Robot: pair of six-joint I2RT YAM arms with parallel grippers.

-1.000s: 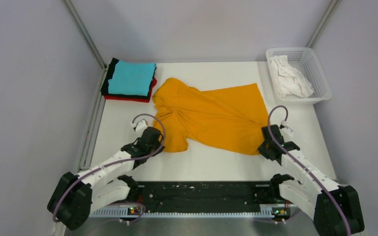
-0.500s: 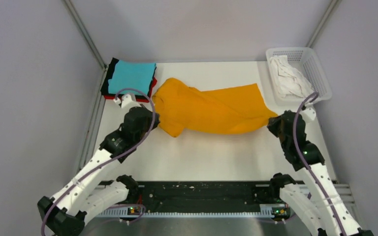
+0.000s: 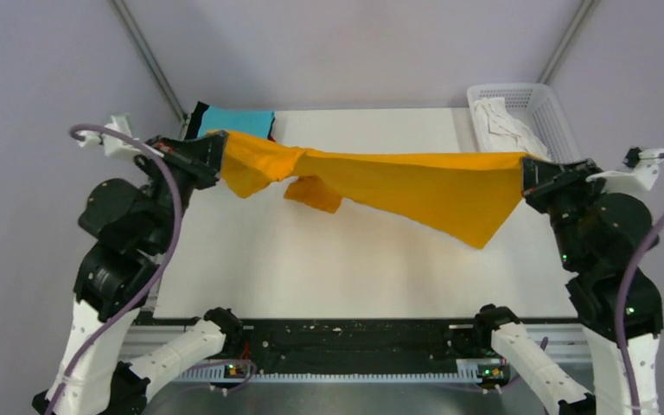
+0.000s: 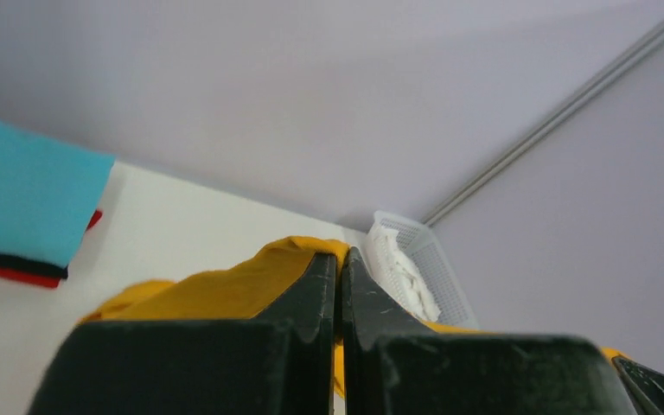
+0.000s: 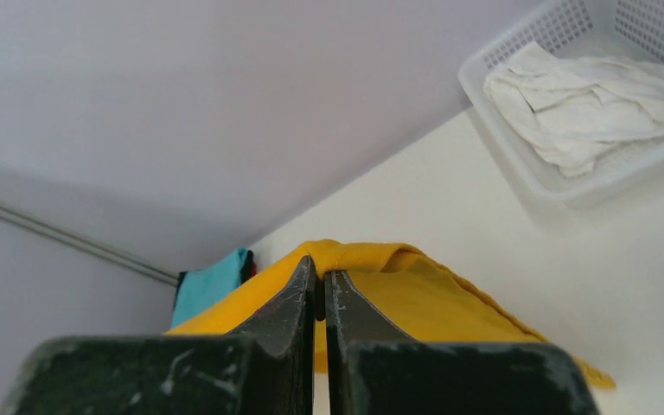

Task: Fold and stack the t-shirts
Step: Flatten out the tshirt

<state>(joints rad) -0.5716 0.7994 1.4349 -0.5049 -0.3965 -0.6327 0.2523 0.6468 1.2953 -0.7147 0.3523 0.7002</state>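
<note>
An orange-yellow t-shirt (image 3: 415, 186) hangs stretched in the air between both grippers, above the white table (image 3: 337, 259). My left gripper (image 3: 216, 149) is shut on its left end, my right gripper (image 3: 526, 170) shut on its right end. The cloth sags to a point at lower right, and a sleeve dangles near the left. In the left wrist view the left gripper (image 4: 340, 259) pinches orange cloth (image 4: 225, 290); in the right wrist view the right gripper (image 5: 318, 275) does the same (image 5: 415, 294). A folded stack with a cyan t-shirt (image 3: 238, 119) on top lies at the back left. A white t-shirt (image 3: 500, 121) lies crumpled in the basket.
The white mesh basket (image 3: 562, 130) stands at the back right corner. Grey walls close in the table on three sides. The black rail with the arm bases (image 3: 354, 346) runs along the near edge.
Both arms have risen from the table and spread apart, lifting the orange-yellow t-shirt off the surface and pulling it taut in the air.
</note>
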